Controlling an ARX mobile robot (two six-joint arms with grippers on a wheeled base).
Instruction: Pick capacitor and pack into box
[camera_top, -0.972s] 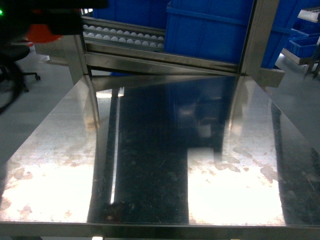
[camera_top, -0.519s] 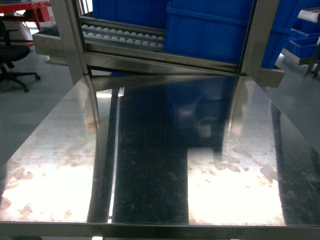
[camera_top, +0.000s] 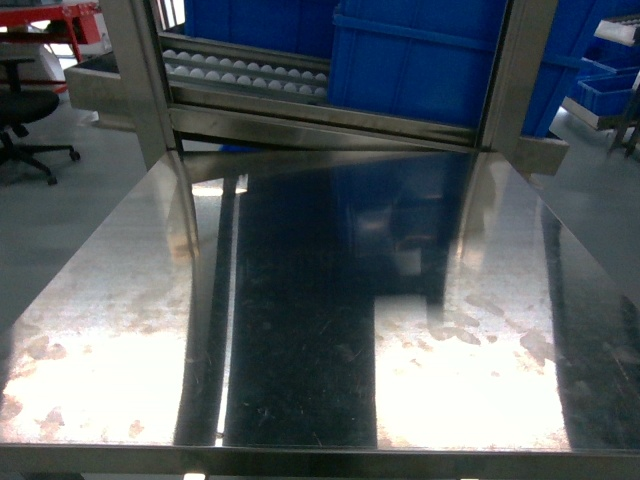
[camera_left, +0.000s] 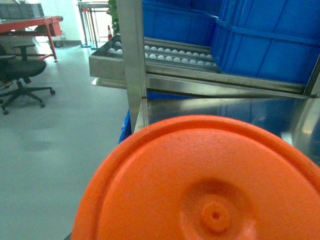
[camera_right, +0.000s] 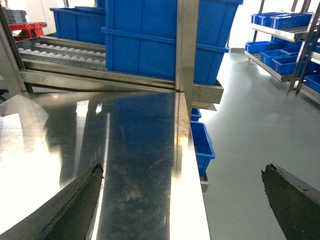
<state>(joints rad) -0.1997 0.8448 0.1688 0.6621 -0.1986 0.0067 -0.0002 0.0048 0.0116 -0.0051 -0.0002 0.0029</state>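
A big orange round object (camera_left: 200, 180) with a raised rim and a small central nub, apparently the capacitor, fills the lower left wrist view. It hangs in front of the table's left part. It covers my left gripper's fingers, which seem shut on it. My right gripper (camera_right: 182, 210) is open and holds nothing. Its dark fingertips (camera_right: 75, 205) straddle the right edge of the steel table (camera_right: 135, 150). The box is out of view. Neither gripper shows in the head view.
The shiny steel table (camera_top: 300, 330) is bare in the head view. Behind it stand a roller rack (camera_top: 250, 75) with steel posts and large blue bins (camera_top: 420, 60). A small blue bin (camera_right: 202, 145) hangs under the table's right edge. An office chair (camera_top: 25, 110) stands far left.
One second ago a dark arm with an orange thing showed at the head view's top left. It left that view half a second ago. Nothing on the table has moved.
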